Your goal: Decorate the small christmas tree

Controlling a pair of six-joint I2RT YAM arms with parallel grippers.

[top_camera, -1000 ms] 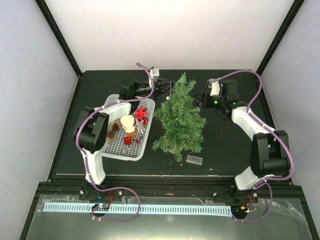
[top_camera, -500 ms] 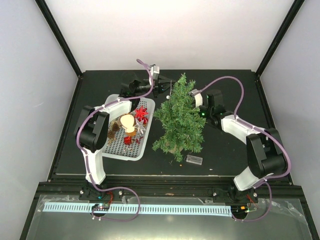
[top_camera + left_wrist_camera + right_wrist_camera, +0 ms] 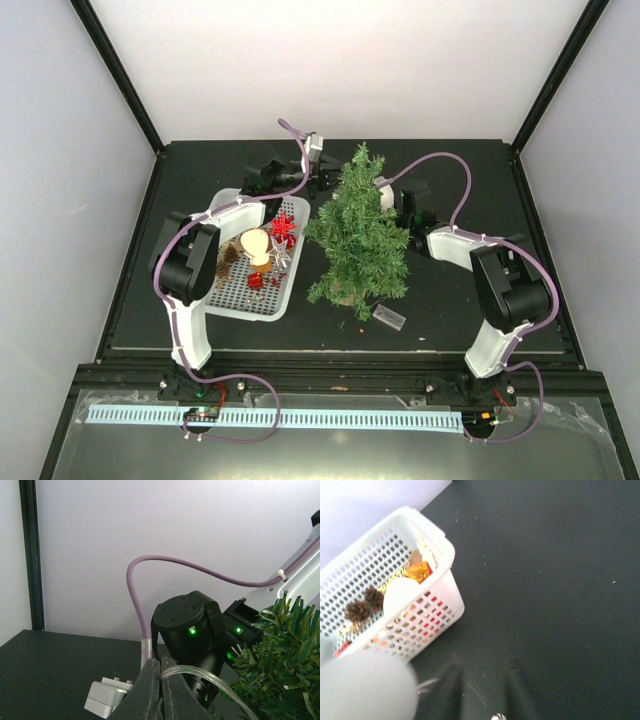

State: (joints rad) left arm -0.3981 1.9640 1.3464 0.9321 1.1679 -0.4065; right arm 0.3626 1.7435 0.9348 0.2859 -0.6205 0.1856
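Small christmas tree (image 3: 357, 235) stands on the black table (image 3: 450, 300) at mid-table, just right of the white basket (image 3: 232, 296), with a gripper on each side of its upper half.

Left gripper (image 3: 161, 667): fingers pressed together, a clear strand (image 3: 210, 674) pinched at the tips. The strand arcs right toward the tree branches (image 3: 285, 650). From above, this gripper sits at the tree's upper left, just beside the foliage and beyond the basket's far corner.

Right gripper (image 3: 482, 662): heavy blur. Two dark fingers (image 3: 454, 680) stand apart, a small silvery ball and a faint thin strand between them at the bottom edge, bare table underneath. Large pale blurred blob at lower left of that view, cannot tell what it is. From above, its fingertips are hidden behind the tree's right-side branches.

In the way: the tree's top branches lie between the two grippers. Right arm's black wrist (image 3: 187, 630), green lights on, fills the left wrist view straight ahead, close behind the strand. Purple cable (image 3: 200, 570) loops above it.

Around: the basket holds pine cones (image 3: 365, 602), a white ball (image 3: 402, 592), a gold piece (image 3: 417, 571) and red ornaments (image 3: 283, 228). Small clear box (image 3: 390, 319) lies on the table near the tree's base, on the near right side.
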